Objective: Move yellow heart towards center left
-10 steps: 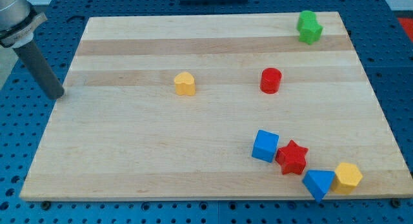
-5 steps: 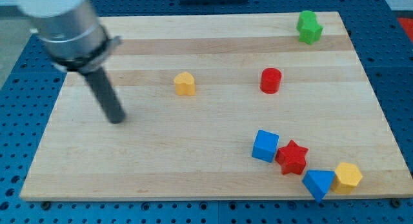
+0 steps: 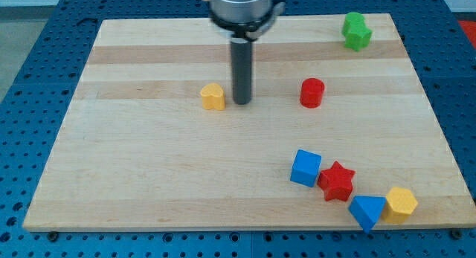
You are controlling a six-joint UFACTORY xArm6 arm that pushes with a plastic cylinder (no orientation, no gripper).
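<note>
The yellow heart [image 3: 213, 97] lies on the wooden board [image 3: 149, 176], left of the middle and in the upper half. My tip [image 3: 242, 102] stands just to the heart's right, a small gap away, not touching it. The dark rod rises straight up from the tip to the arm's grey end at the view's top.
A red cylinder [image 3: 312, 92] sits right of my tip. A green block [image 3: 356, 30] is at the top right corner. At the bottom right lie a blue cube [image 3: 306, 168], a red star [image 3: 337, 181], a blue triangular block [image 3: 367, 211] and a yellow block [image 3: 401, 203].
My tip has swept from off the board's left edge, across the board's left part, to just right of the yellow heart. No block has moved.
</note>
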